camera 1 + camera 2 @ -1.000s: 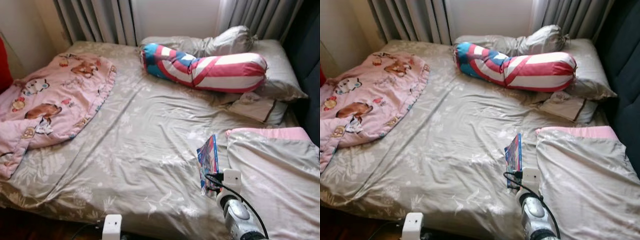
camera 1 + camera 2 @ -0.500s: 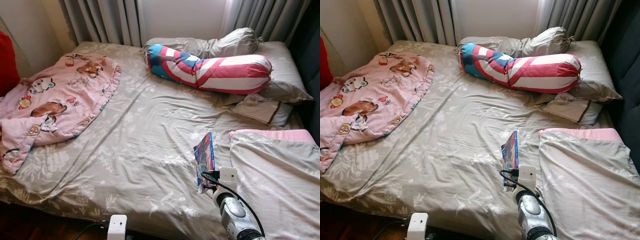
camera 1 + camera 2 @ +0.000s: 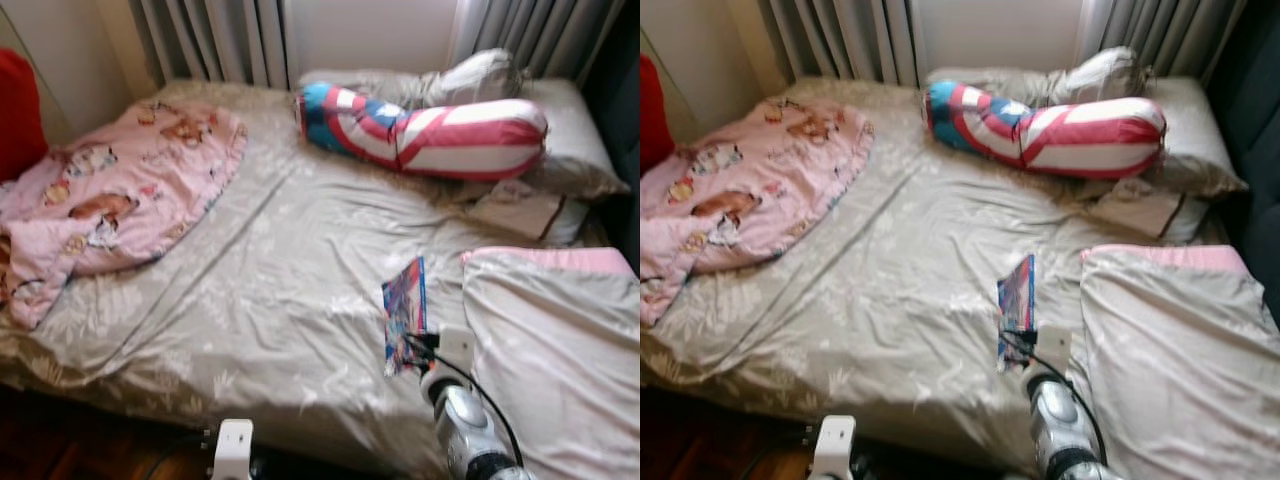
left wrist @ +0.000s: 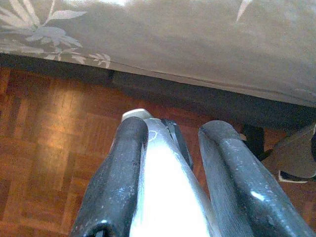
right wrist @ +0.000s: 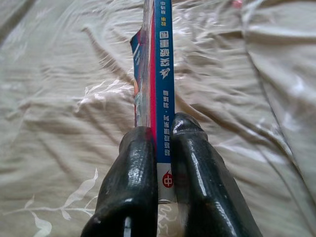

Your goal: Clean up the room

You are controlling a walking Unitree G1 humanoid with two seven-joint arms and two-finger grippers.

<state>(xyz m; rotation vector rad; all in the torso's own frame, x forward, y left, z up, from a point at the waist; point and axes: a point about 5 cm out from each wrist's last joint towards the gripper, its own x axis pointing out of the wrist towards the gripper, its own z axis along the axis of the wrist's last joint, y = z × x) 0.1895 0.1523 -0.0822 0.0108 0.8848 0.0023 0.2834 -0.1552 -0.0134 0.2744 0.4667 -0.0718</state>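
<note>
Bedroom, parquet floor (image 4: 44,143) nearest; left hand (image 4: 168,197) low by the bed edge, fingers apart, empty. Right hand (image 5: 158,177) clamped on thin blue-spined book (image 3: 405,310), edge-up over the bed (image 3: 270,270). Cleanup barely begun: pink blanket (image 3: 110,190) crumpled, striped bolster (image 3: 430,135) askew farther back.

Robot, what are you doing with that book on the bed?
The right gripper is shut on a thin book, holding it on edge by its blue spine over the bed. The left gripper hangs low by the wooden floor beside the bed. A pink blanket lies bunched on the left side, a striped bolster rests by the pillows, and a folded quilt sits on the right.
</note>
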